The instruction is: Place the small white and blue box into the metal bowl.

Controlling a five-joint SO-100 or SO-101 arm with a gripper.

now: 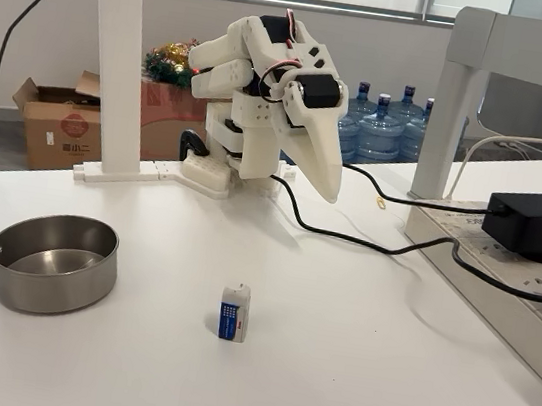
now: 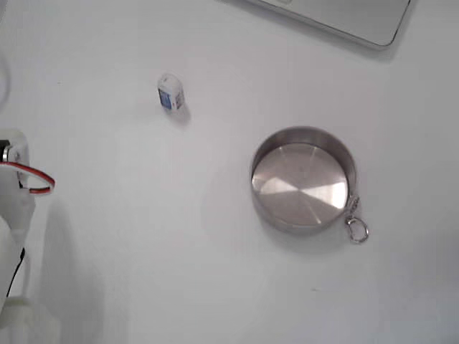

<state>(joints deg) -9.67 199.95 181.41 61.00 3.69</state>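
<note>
Nearest you in a fixed view, the small white and blue box (image 1: pixel 233 312) stands upright on the white table (image 1: pixel 348 375), blue panel facing the camera. To its left, well apart, sits the metal bowl (image 1: pixel 51 262), with nothing in it (in another fixed view the bowl (image 2: pixel 304 179) shows a small ring at its rim). Farther back the arm is folded up, its gripper (image 1: pixel 324 182) pointing down above the table, fingers pressed together and holding nothing. Water bottles (image 1: pixel 382 128) stand behind.
</note>
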